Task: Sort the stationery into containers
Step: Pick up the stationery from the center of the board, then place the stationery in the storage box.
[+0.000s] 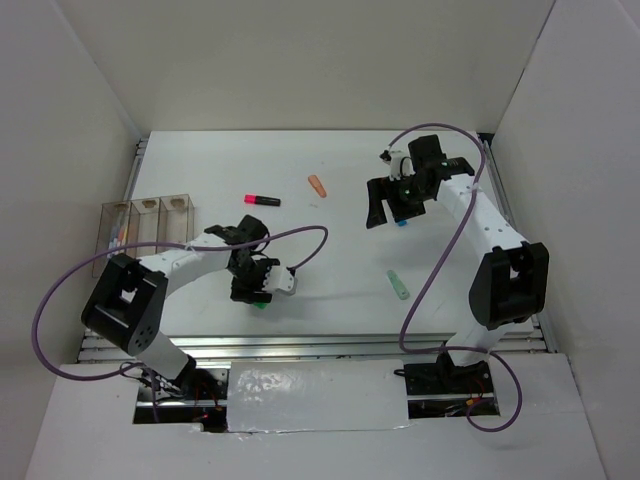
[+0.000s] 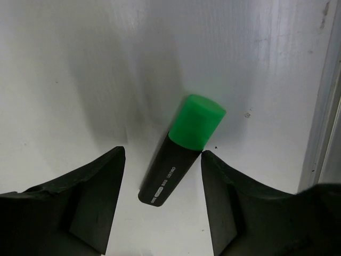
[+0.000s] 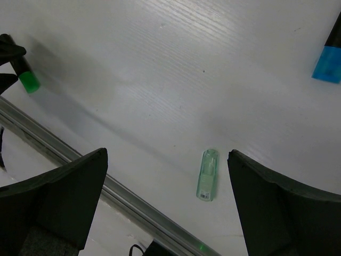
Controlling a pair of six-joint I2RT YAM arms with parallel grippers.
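Note:
A black-green highlighter (image 2: 181, 154) lies flat on the white table between my left gripper's (image 2: 162, 154) open jaws, its body just touching the right finger. In the top view that gripper (image 1: 258, 290) is low over the table at front left. My right gripper (image 1: 392, 212) is open and empty, held above the table; a mint green highlighter (image 3: 207, 174) lies below it and a blue-black highlighter (image 3: 327, 69) is at the view's edge. A pink highlighter (image 1: 262, 200) and an orange stub (image 1: 318, 185) lie mid-table. The three clear containers (image 1: 145, 222) stand far left; the leftmost holds thin pens (image 1: 118, 238).
An aluminium rail (image 1: 300, 345) runs along the table's near edge, close to the black-green highlighter (image 1: 260, 303) and also seen in the left wrist view (image 2: 325, 106). White walls enclose the table on three sides. Purple cables loop from both arms.

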